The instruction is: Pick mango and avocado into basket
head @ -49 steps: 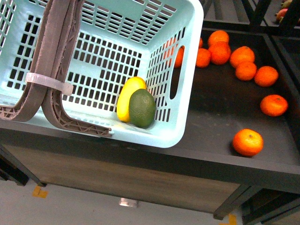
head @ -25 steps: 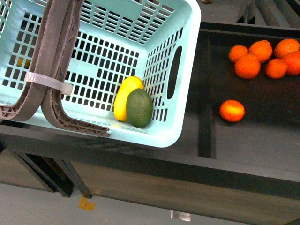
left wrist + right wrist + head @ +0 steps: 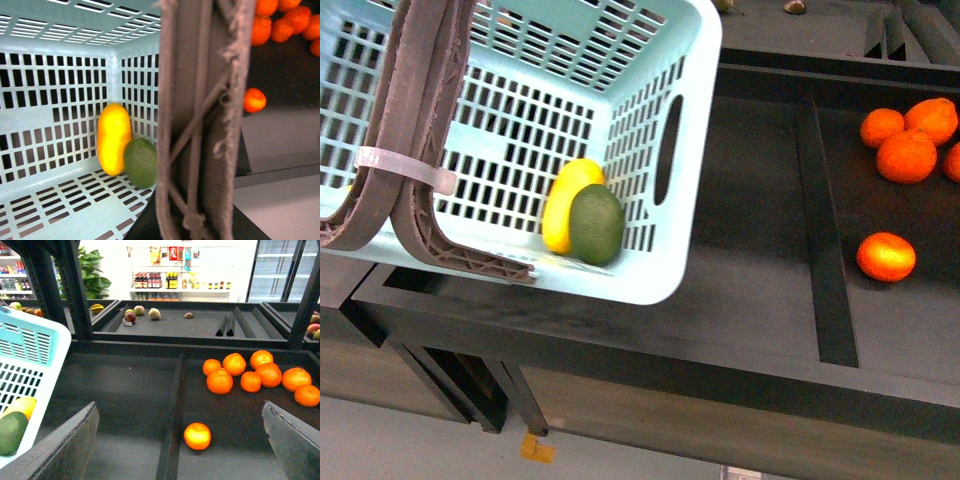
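The turquoise basket (image 3: 650,290) hangs tilted over the dark shelf, filling the upper left of the front view. Inside, the yellow mango (image 3: 563,203) and the dark green avocado (image 3: 596,224) lie side by side in its lower corner. The left wrist view shows the same mango (image 3: 113,137) and avocado (image 3: 141,161) through the basket's open top. My left gripper is shut on the basket's brown-grey handles (image 3: 200,120); its fingers are hidden. My right gripper (image 3: 182,440) stands wide open over the shelf, with a basket corner (image 3: 30,355) beside it.
Several oranges (image 3: 905,150) lie on the dark shelf (image 3: 750,220) at right, and one orange (image 3: 886,256) sits apart, nearer. A raised divider (image 3: 830,250) splits the shelf. More fruit (image 3: 142,312) lies on the back shelf. Grey floor (image 3: 410,440) shows below.
The view has swung: the basket with its two fruits has slid left in the front view, and the oranges have shifted to the right edge. Both fruits stayed in their corner.
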Robot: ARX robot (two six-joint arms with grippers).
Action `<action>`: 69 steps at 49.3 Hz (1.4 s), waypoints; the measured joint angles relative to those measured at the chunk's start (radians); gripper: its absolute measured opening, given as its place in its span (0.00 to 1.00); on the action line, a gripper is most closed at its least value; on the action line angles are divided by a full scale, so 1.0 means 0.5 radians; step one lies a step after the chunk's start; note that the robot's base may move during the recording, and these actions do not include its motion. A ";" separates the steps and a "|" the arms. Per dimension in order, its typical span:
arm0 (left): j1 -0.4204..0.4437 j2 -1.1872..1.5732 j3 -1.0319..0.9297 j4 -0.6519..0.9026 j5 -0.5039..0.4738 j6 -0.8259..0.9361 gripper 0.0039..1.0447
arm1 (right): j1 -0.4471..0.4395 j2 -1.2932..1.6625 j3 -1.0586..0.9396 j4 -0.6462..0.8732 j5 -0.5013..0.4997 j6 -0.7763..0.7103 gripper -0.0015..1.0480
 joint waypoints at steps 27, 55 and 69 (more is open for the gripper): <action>0.048 0.412 0.252 0.199 0.903 0.369 0.05 | 0.000 -0.001 0.000 0.000 -0.002 0.000 0.93; 0.172 1.979 2.566 -0.656 -0.674 -2.196 0.05 | 0.000 -0.001 0.000 0.000 0.001 0.000 0.93; 0.129 2.463 3.257 -1.060 -0.620 -2.684 0.05 | 0.000 -0.001 0.000 0.000 0.002 0.000 0.93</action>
